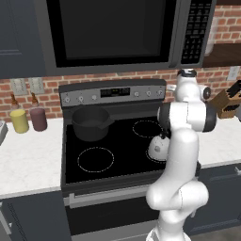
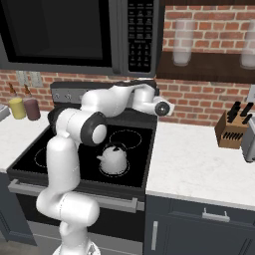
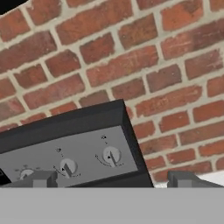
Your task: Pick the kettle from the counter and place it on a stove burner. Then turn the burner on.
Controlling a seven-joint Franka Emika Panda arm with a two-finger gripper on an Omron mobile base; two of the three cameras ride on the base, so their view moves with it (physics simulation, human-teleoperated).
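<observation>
Kettle [image 2: 114, 159] sits on its burner ring [image 2: 117, 172], lower centre; I aim the claw [image 3: 111, 180], fingers apart and empty, at the right knob [image 3: 111, 155] for ignition.

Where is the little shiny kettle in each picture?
Left base view: the kettle sits on the black cooktop at the front right, partly behind the white arm.
Right base view: the kettle sits in the lower middle, on the front right burner.
Hand view: the kettle is not in this picture.
Shared landmark: the grey stove control panel with knobs.
</observation>
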